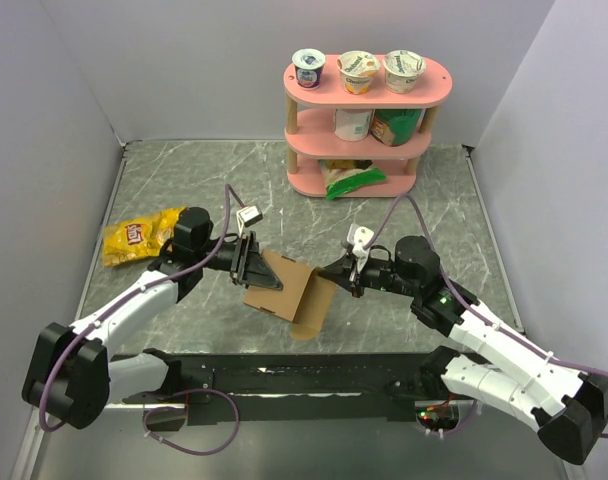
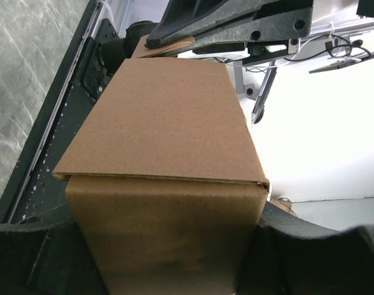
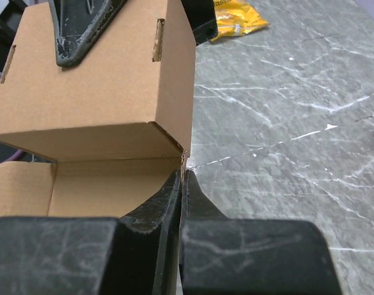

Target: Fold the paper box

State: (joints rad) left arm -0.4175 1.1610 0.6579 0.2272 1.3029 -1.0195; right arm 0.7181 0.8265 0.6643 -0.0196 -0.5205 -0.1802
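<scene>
Overhead, the half-formed box is at the near middle of the tabletop, with the left claw grasping its left side and the right claw at its right. From the left wrist, that grip spans the whole body, so more squeeze could buckle it. From the right wrist, the claw is clenched at a corner; I cannot tell whether card is pinched, so a pull might slip.

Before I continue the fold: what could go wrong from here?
1. The right gripper pinches only a thin wall edge of the paper box; it could slip off or tear there.
2. The left gripper straddles the hollow body; pulling against it may crush or skew the panels.
3. The rounded flap is unfolded and may snag.
</scene>
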